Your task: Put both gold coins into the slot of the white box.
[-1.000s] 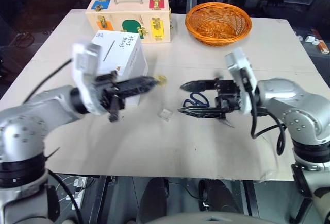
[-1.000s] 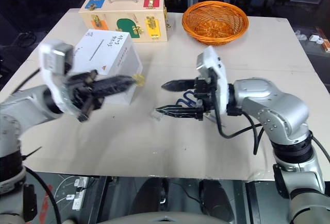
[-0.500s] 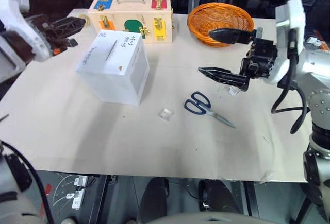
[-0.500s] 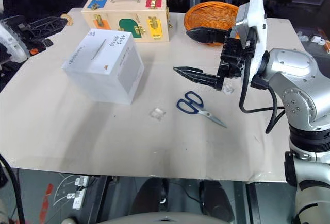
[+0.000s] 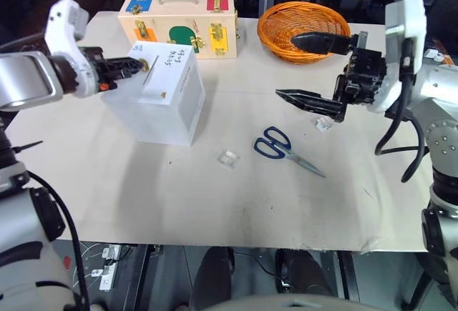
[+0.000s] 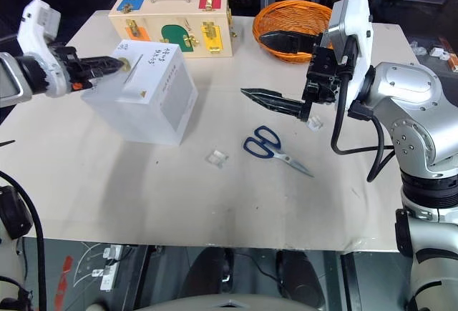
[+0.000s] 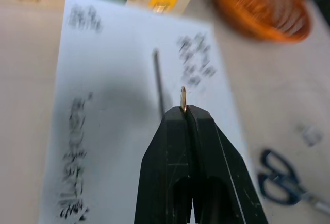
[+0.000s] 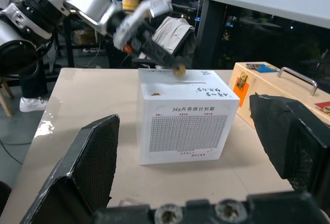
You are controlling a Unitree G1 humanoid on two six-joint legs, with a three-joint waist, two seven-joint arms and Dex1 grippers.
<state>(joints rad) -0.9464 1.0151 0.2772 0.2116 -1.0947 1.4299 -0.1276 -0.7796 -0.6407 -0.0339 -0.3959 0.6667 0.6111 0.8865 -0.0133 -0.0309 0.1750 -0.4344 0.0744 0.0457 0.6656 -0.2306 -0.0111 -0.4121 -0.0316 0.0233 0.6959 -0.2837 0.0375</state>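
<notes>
Gold coin [image 7: 183,96] is clamped on edge between the closed fingertips of the left tool [image 5: 140,66], with roughly half of the disc protruding past the tips. Left tool is positioned above the top face of the white box [image 5: 161,100], pointing toward the slot [image 5: 152,69]. In the left wrist view the coin sits just beside the slot, near its end; contact with the box cannot be confirmed. Only one coin can be made out.

White box stands on the surface [image 5: 179,196], left of centre, with the slot in its top face, black lettering on top and side faces, and a small orange triangle mark near the top front edge.

Right tool [image 5: 304,68] is raised above the surface on the right side, pointing toward the left, jaws spread wide, holding nothing. One finger lies in front of the orange wicker basket [image 5: 303,31]; the other hangs above the surface, near a small clear block [image 5: 324,124].

Other items on the surface:
- Blue-handled scissors [image 5: 283,149], lying flat, right of centre.
- A second small clear block [image 5: 228,158], between the box and the scissors.
- Wooden case [image 5: 181,25] with coloured latches and a metal handle, behind the box at the far edge.
</notes>
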